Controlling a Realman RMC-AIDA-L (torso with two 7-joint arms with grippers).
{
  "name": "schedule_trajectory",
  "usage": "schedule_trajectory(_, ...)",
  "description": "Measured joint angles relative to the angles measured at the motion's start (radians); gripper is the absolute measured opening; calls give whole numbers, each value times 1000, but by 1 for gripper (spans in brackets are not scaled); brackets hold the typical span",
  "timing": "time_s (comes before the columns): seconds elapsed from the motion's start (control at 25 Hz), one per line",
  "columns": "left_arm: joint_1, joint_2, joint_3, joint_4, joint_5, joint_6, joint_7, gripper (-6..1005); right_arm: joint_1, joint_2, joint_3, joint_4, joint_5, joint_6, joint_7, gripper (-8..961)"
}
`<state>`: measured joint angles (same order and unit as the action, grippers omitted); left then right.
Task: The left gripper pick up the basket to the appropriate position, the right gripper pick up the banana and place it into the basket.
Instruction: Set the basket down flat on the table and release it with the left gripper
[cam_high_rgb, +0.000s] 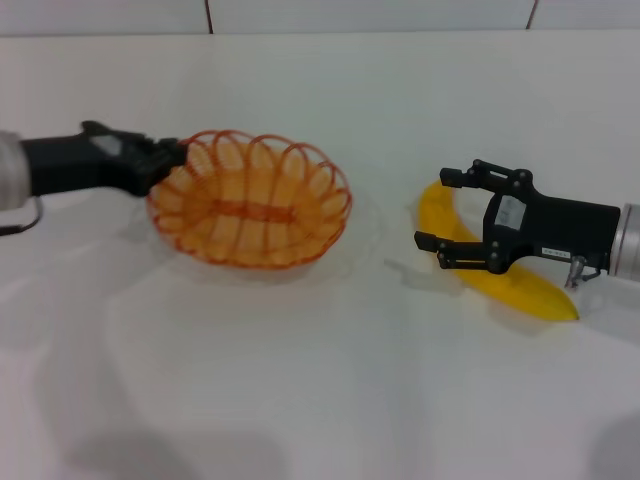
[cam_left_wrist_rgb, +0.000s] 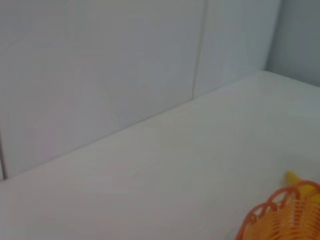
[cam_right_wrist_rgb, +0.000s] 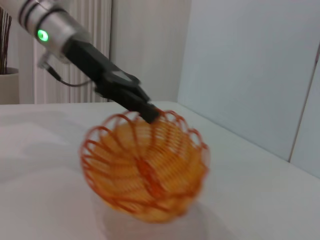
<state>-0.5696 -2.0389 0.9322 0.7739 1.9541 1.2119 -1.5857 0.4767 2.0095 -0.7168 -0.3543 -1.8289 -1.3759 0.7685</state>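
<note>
Basket (cam_high_rgb: 250, 198) position: held tilted above the white worktop (cam_high_rgb: 300, 400), left of centre in the head view, its open side turned toward the banana (cam_high_rgb: 480, 260). The left gripper (cam_high_rgb: 165, 155) has its fingers closed on the far-left section of the looped rim; the right wrist view confirms this clamp and shows the basket tipped, raised off the worktop. Holding the rim rather than the body leaves the whole opening free to receive the fruit.

Banana position: lying flat on the worktop at the right, well apart from the basket. The right gripper (cam_high_rgb: 448, 210) is at the banana's near-centre section with its fingers open, both above the fruit, not yet closed. A grasp near the middle should keep the long curved fruit balanced when lifted.

Surroundings: a pale wall (cam_left_wrist_rgb: 100, 65) runs behind the worktop. Nothing lies between banana and basket. The main obstacle is likely the raised scalloped rim, which the banana must clear on entry.
</note>
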Motion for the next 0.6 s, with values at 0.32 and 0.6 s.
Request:
schedule_trajectory(0.32,-176,2,6,-233,48,-183,-54,81,18,8,1,0,0,0,0,776)
schedule_trajectory(0.6,-221,0,10,-274,58,-215,-57,84,29,11,2,0,1,0,0,771)
